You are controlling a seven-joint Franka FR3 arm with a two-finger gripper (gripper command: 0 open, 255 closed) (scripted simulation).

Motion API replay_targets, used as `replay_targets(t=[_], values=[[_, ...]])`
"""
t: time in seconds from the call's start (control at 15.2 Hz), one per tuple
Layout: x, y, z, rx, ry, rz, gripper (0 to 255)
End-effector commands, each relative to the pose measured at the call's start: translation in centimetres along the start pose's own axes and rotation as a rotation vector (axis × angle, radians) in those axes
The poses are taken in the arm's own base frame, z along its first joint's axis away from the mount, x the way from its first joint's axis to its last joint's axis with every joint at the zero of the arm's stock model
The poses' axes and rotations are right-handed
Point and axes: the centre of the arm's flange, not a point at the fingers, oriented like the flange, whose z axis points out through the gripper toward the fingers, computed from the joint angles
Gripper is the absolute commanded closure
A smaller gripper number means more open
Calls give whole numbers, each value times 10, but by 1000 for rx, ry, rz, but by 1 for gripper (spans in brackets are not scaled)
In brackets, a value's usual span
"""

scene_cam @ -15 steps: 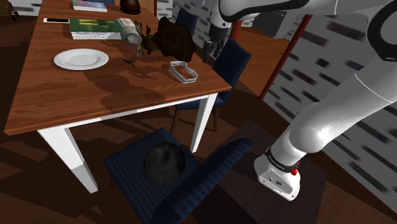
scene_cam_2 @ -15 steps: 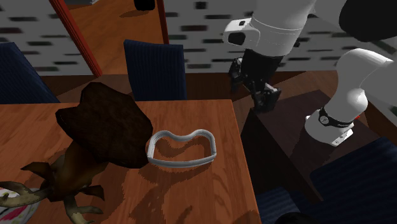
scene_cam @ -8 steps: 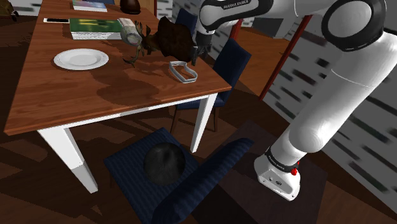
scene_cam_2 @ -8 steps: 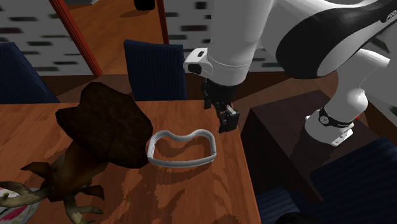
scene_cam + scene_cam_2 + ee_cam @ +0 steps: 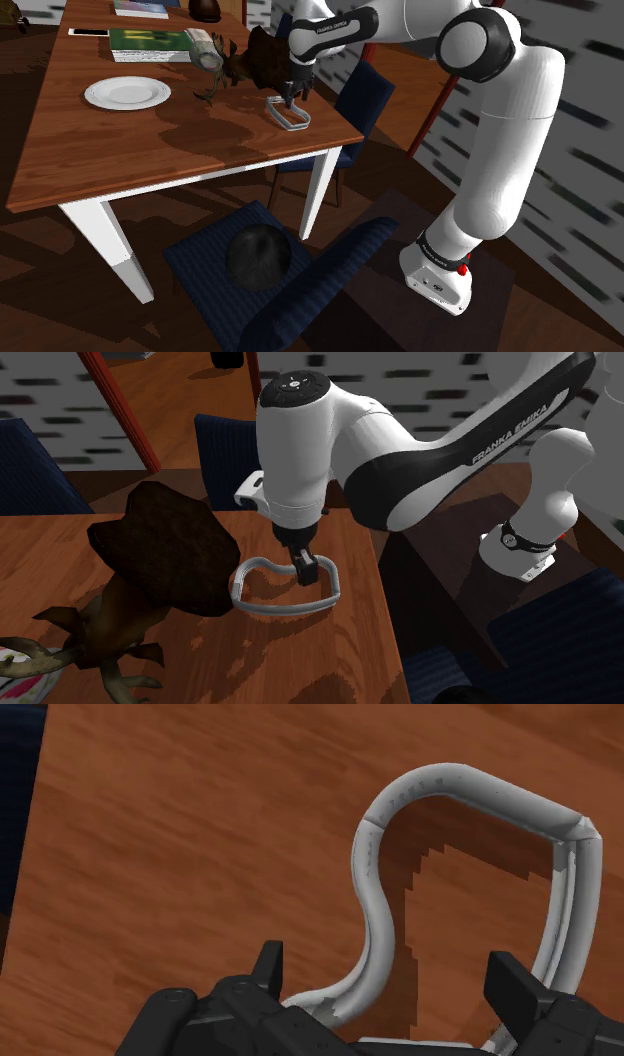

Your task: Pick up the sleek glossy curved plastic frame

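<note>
brown wooden tabletop [image 5: 100,150] on white legs | white arm [image 5: 510,130] reaching over its corner | dark brown figure [image 5: 160,547] | light grey curved frame [image 5: 280,609] flat near that corner, just beside figure | black claw [image 5: 304,567] spread, low over frame, wavy side between fingers [image 5: 268,966]

1. The frame [image 5: 285,609] is a pale grey, glossy closed loop with rounded corners and one long side dipping inward.
2. It lies flat on the tabletop [image 5: 120,140], near the corner at the shoulder view's right.
</note>
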Motion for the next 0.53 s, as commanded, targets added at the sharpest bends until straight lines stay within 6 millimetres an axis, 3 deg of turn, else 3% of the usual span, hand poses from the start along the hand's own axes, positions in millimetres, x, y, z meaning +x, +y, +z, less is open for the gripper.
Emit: replay_targets(t=[0.0, 0.46], values=[[7, 1, 11, -2, -2, 2, 0], [6, -2, 45, -2, -2, 2, 0]])
